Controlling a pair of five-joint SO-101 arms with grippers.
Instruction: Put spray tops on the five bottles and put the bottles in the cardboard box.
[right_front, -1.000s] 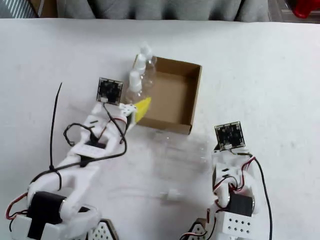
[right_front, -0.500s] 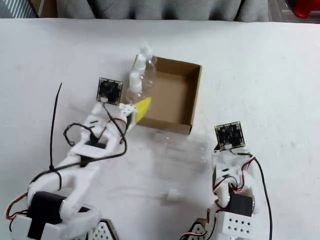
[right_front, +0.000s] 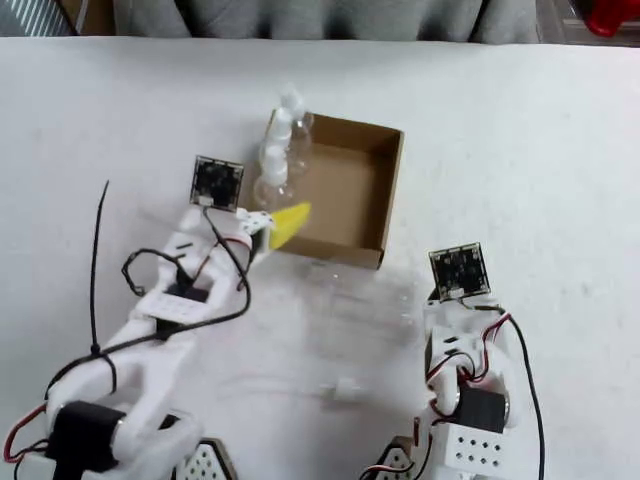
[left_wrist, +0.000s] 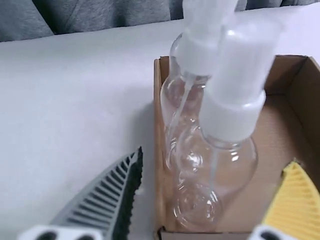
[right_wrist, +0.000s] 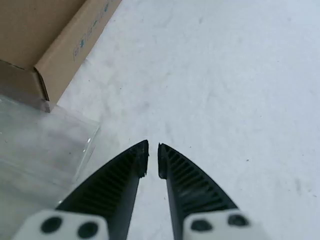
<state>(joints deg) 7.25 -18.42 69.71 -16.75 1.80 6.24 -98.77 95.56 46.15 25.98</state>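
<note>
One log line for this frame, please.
left gripper: open, straddling box wall | right gripper: shut, empty, over table | capped bottles: standing in box | loose spray top: on table

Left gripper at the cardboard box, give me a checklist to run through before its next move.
1. Left gripper open: ok.
2. Closing path free of the cardboard box: not ok, the gray finger is outside the wall and the yellow finger is over the inside.
3. Boxed bottles capped: ok for the nearest bottle and the one behind it.
4. Five bottles boxed: not ok, the high view shows three.
5. Loose spray top fitted: not ok, it lies on the table.
6. Right gripper free: ok, shut and holding nothing.
</note>
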